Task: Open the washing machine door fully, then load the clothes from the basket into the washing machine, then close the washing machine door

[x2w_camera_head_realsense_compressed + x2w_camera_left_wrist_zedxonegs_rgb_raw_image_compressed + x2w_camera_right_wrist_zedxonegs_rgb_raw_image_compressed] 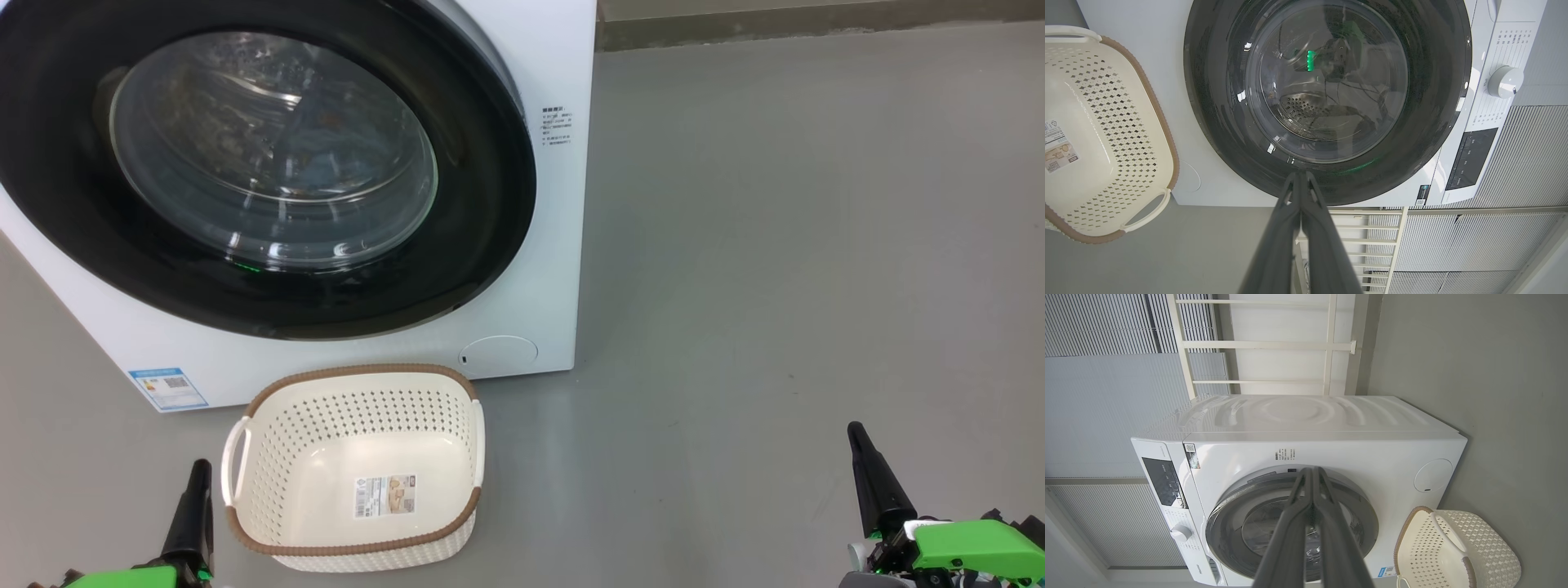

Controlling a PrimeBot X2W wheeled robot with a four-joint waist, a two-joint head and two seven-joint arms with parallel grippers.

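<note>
Head view: the washing machine door (pixel 269 163) is shut on the washing machine (pixel 559 245), the basket (pixel 359 374) stands on the floor (pixel 775 245) just before it, and the left gripper (pixel 199 467) and right gripper (pixel 855 428) sit low at either side, both closed and empty. Left wrist view: its fingers (pixel 1284 228) press together, pointing at the door's black rim. Right wrist view: its fingers (pixel 1294 522) meet likewise before the door.
</note>
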